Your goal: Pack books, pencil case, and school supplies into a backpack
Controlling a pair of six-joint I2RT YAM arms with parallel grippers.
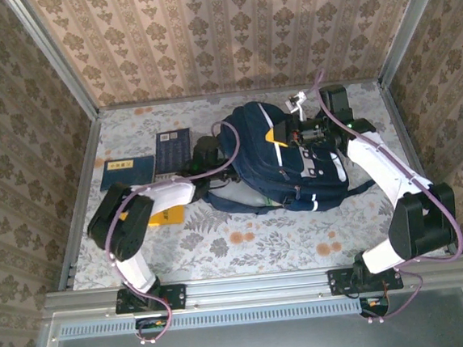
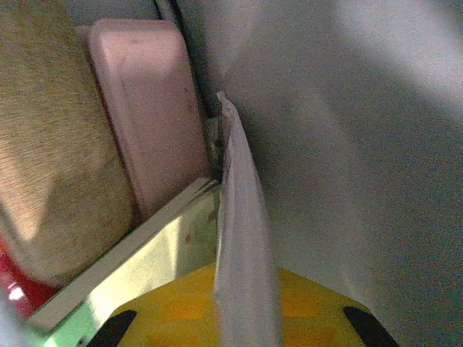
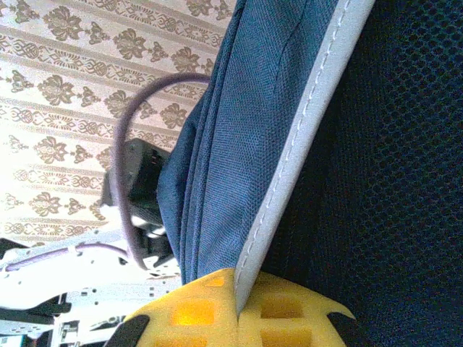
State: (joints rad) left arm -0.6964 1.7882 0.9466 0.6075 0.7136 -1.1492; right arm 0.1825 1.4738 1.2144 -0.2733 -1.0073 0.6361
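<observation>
1. Right gripper (image 3: pixel 237 312) is clamped on the backpack (image 3: pixel 239 137) at its grey-piped rim. My read: it's holding the mouth open.
2. Left gripper (image 2: pixel 242 307) is pinched shut on a pale lining edge (image 2: pixel 239 188) inside, probably spreading the other side.
3. The backpack lies mid-counter (image 1: pixel 246 249), with the navy book (image 1: pixel 173 150) and blue book (image 1: pixel 128 173) outside it, to its left.
4. Already inside are a pink case (image 2: pixel 148 108), a pale green pad (image 2: pixel 155 264) and a red corner (image 2: pixel 14 300). I can't identify the beige block (image 2: pixel 51 159) beside them.
5. The orange-yellow book (image 1: pixel 166 218) is half hidden under the left arm (image 1: pixel 149 201).
</observation>
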